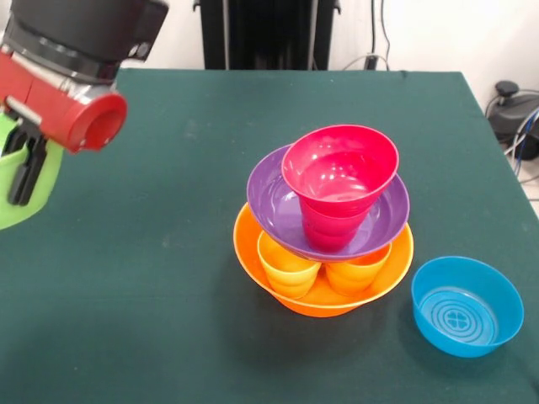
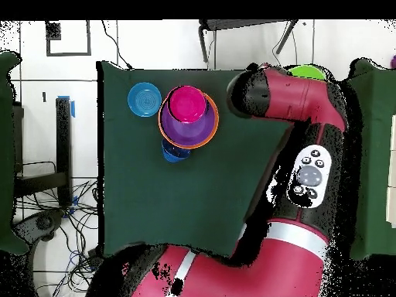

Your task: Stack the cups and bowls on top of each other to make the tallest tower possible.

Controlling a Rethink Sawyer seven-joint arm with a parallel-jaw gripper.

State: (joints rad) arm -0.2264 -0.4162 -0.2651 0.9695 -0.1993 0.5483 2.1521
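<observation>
The tower (image 1: 324, 227) is being shown right of centre in the front view, on the green table (image 1: 152, 295). Its base is being formed by the orange bowl (image 1: 320, 295), inside which a yellow cup (image 1: 288, 268) and an orange cup (image 1: 355, 271) are being seen side by side. The purple bowl (image 1: 282, 206) is being carried on these two cups, tilted slightly, and a red cup or small bowl (image 1: 339, 172) is being held within it, with what looks like a second red piece nested beneath; which of the two it is cannot be told. At the lower right of the front view, the light blue bowl (image 1: 466, 305) is being shown alone, upright, just beside the tower and apart from it. At the upper left edge the gripper (image 1: 25, 172) is being seen only in part, its black fingers lying against a lime green bowl (image 1: 21, 198); the bowl appears to be gripped at its rim, though how wide the jaws stand cannot be made out. In the overhead view the tower (image 2: 188, 117) is being seen from above in the upper middle as pink, purple and orange rings, with the light blue bowl (image 2: 145, 100) to its left. A dark blue bowl (image 2: 173, 152) is being revealed just below the tower there, hidden in the front view. The arm (image 2: 302, 155) is being shown reaching up the right side, with the lime green bowl (image 2: 307, 72) peeking out at its end.
</observation>
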